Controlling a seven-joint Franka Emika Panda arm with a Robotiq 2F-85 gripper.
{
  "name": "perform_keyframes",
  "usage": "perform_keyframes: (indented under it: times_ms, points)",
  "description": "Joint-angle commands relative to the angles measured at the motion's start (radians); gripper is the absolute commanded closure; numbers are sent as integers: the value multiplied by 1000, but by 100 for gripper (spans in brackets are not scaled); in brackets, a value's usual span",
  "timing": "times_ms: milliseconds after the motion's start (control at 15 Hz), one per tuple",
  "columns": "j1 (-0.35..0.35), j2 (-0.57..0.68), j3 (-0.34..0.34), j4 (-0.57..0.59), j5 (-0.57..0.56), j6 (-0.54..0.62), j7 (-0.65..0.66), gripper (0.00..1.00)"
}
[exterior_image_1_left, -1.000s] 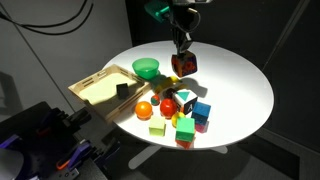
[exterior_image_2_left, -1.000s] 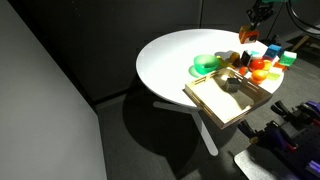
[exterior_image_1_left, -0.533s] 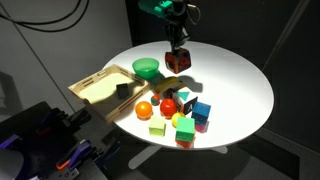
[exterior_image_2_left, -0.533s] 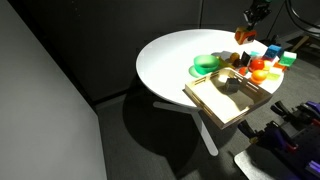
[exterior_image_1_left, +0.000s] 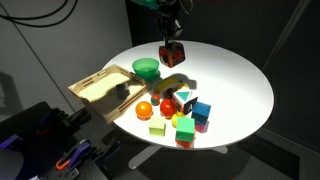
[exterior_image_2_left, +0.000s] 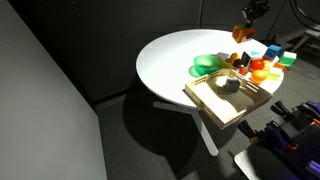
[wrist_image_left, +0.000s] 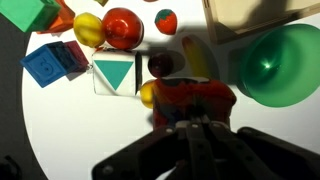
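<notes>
My gripper (exterior_image_1_left: 171, 40) is shut on a red block (exterior_image_1_left: 172, 54) and holds it in the air above the round white table (exterior_image_1_left: 235, 85), near a green bowl (exterior_image_1_left: 146, 68). The block also shows in an exterior view (exterior_image_2_left: 240, 33). In the wrist view the red block (wrist_image_left: 192, 100) hangs at the tips of the dark fingers (wrist_image_left: 196, 125), beside the green bowl (wrist_image_left: 280, 65). A wooden tray (exterior_image_1_left: 100, 85) with a dark object in it stands at the table's edge.
Several coloured toys lie in a cluster at the table's front: an orange ball (exterior_image_1_left: 144, 110), a blue cube (exterior_image_1_left: 201, 109), a yellow-green block (exterior_image_1_left: 184, 129), a red ball (wrist_image_left: 122, 25), a teal triangle block (wrist_image_left: 113, 72). A black machine (exterior_image_1_left: 40, 135) stands beside the table.
My gripper has risen with the red block and moved a little toward the green bowl. The other toys have not moved.
</notes>
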Motion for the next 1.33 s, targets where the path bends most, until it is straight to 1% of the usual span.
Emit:
perform_keyframes:
  times_ms: [0,467,933,1200,1267]
  points:
    - [14,-69,11,-66,-33,9,-16,100]
    - [39,-130,32,-129,-67,14,-20,100]
    - [57,-184,56,-189,-69,17,-35,100]
    - [61,-200,62,-207,-63,15,-46,100]
    - [60,-164,62,-173,-56,2,-24,98]
